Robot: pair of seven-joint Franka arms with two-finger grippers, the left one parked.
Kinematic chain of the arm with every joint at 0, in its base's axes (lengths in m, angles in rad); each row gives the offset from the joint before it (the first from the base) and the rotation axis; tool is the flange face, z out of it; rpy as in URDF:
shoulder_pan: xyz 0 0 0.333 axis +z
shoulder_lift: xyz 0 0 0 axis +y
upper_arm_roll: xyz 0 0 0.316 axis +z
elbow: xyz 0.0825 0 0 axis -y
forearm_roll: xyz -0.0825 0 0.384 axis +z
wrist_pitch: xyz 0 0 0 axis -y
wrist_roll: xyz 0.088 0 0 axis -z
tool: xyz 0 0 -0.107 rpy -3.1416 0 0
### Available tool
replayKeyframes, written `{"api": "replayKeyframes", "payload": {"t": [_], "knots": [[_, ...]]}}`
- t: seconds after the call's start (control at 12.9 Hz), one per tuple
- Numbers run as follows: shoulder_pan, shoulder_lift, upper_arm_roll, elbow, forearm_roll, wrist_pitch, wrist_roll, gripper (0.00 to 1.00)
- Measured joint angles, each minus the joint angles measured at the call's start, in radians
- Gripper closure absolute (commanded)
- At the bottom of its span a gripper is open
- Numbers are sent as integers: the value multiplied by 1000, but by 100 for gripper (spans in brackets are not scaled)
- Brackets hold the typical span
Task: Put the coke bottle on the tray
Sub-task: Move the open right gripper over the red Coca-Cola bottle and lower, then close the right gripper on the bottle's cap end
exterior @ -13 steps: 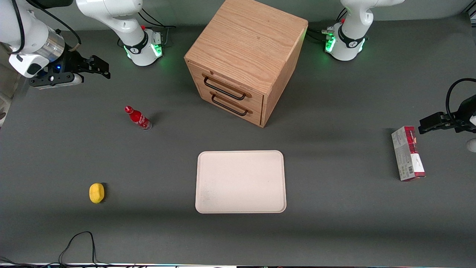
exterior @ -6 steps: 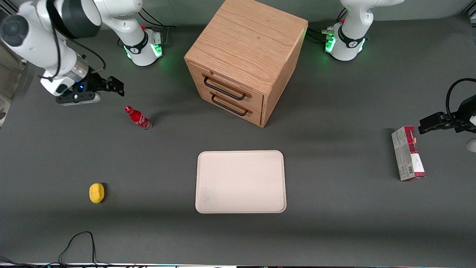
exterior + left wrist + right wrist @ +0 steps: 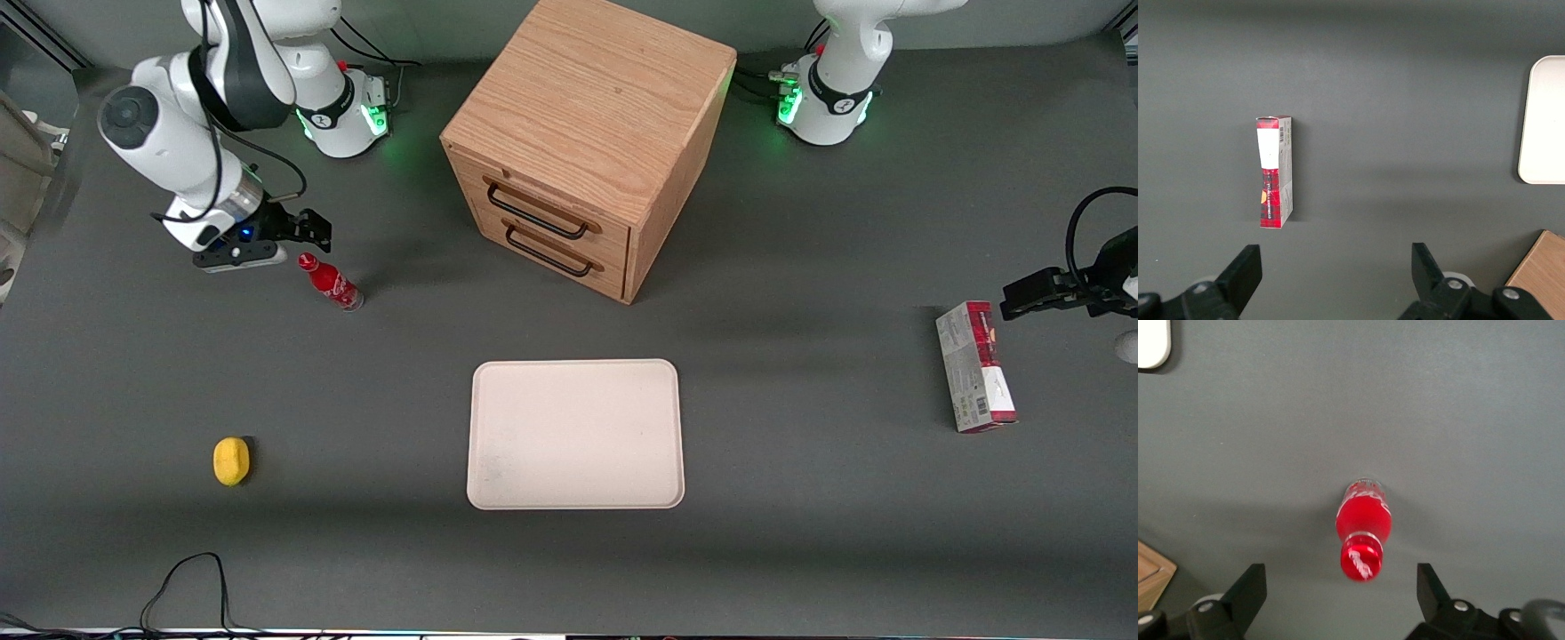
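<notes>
**Desk:** What is the working arm's gripper (image 3: 307,229) doing?

**Photographer:** It hangs above the dark grey table (image 3: 800,533), just beside the cap of the coke bottle (image 3: 331,282) and a little farther from the front camera than the bottle. Its fingers (image 3: 1248,590) are spread wide and hold nothing.

**Desk:** And the bottle relative to those fingers?

**Photographer:** In the wrist view the coke bottle (image 3: 1363,530) stands upright on the table below the gripper (image 3: 1338,587). Its red cap sits roughly midway between the two black fingertips, touching neither. Open space shows on both sides of the cap.

**Desk:** Where is the tray?

**Photographer:** The tray (image 3: 576,434) lies flat on the table, well apart from the fingers, nearer the front camera than the bottle and toward the parked arm's end. Nothing rests on it. The wrist camera catches just one rounded corner of the tray (image 3: 1153,345).

**Desk:** Anything else in the shot?

**Photographer:** A wooden drawer cabinet (image 3: 587,142) with two black handles stands farther from the front camera than the tray. A small yellow object (image 3: 231,461) lies nearer the front camera than the bottle, well apart from the fingers. A red-and-white carton (image 3: 975,366) lies at the parked arm's end of the table.
</notes>
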Motion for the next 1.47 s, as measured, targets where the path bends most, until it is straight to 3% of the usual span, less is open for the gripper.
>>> {"api": "replayKeyframes", "payload": {"t": [0.54, 0.62, 0.7, 0.78, 0.85, 1.47], "knots": [[0, 46, 0, -22, 0, 46, -7, 3], [0, 47, 0, -23, 0, 49, -9, 24], [0, 47, 0, -23, 0, 51, -9, 64], [0, 47, 0, -24, 0, 52, -10, 93], [0, 47, 0, -25, 0, 53, -10, 100], [-1, 47, -1, -27, -1, 55, -11, 100]]}}
